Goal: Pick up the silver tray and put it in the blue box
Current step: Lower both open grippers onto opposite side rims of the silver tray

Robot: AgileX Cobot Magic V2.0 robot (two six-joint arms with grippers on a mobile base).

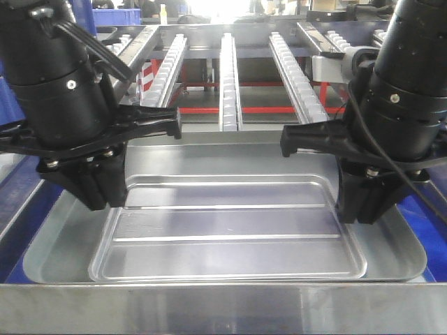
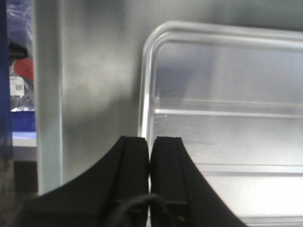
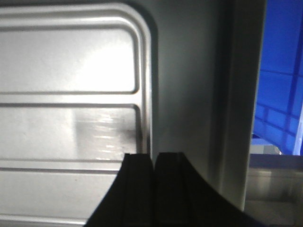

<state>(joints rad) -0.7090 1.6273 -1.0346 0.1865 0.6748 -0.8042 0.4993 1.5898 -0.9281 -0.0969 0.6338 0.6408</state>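
I have the silver tray (image 1: 230, 223) lying flat at the centre of my front view, ribs running 9 to 3 o'clock. My left gripper (image 1: 105, 202) sits at its 9 o'clock edge, fingers pinched together with the rim passing beneath them. My right gripper (image 1: 363, 218) is likewise shut just above the 3 o'clock edge. On the right wrist camera the blue box (image 3: 279, 71) shows at 3 o'clock, beyond a metal lip. Roller rails (image 1: 230, 70) stretch away at 12 o'clock

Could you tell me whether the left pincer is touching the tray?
Not touching: the left wrist view shows the tray rim passing beneath the left pincer's shut fingers.
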